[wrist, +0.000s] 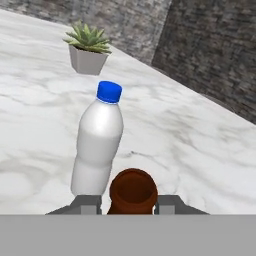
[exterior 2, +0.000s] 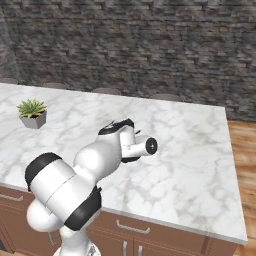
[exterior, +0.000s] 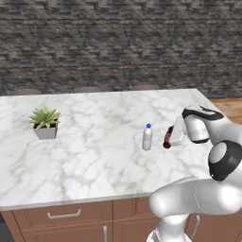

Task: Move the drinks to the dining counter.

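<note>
So the gripper (wrist: 132, 202) is clamped on the dark-brown cola bottle (exterior: 168, 137), one finger (wrist: 86, 204) on each side of it. In the hand view you look right down the bottle's round brown end (wrist: 133, 191), squeezed between the two tips. From the left base view the cola bottle sits low over the marble counter (exterior: 94, 151), tilted, toward the right side of the top; I can't tell if its base is touching the stone or just off it.

Just to the left of it stands the whitish bottle with the blue cap (exterior: 147, 137), upright on the counter, close by but not touching the cola one. In the hand view that bottle (wrist: 97, 145) is right in front of the gripper and slightly to the side, so it's the nearest thing in the way.

Further left, well apart from both bottles, there's a small spiky green plant in a grey pot (exterior: 45, 124). Behind the counter runs a dark brick wall (exterior: 118, 42), and brown wooden drawers (exterior: 66, 215) sit under the near edge.
</note>
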Robot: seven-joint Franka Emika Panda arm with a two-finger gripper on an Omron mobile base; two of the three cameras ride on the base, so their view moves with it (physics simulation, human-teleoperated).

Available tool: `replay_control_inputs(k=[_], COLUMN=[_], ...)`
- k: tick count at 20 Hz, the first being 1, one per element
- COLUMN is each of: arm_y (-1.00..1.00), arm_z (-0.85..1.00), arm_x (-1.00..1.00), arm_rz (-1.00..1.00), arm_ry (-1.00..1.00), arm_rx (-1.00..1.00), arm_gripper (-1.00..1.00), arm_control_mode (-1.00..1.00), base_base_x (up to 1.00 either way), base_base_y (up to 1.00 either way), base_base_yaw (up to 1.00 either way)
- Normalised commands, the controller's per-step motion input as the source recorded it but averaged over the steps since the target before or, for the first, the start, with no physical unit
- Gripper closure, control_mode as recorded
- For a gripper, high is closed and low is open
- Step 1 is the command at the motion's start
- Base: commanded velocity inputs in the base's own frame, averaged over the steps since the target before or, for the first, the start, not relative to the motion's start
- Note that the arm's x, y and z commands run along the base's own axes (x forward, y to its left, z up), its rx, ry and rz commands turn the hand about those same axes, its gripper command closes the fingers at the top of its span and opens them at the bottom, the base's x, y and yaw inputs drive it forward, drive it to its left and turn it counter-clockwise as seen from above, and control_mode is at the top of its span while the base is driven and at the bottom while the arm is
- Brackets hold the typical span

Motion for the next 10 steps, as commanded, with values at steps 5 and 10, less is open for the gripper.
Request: replay_control_inputs(k=[5, 10], arm_y=[0.0, -0.02], arm_z=[-0.17, -0.15], arm_x=[0.05, 0.02], arm_rz=[0.0, 0.0], arm_ry=[0.0, 0.0], arm_rx=[0.01, 0.0], arm_gripper=[1.0, 1.0], arm_control_mode=[-1.0, -1.0], base_base_x=[0.0, 0.0], base_base_y=[0.0, 0.0], base_base_yaw=[0.0, 0.0])
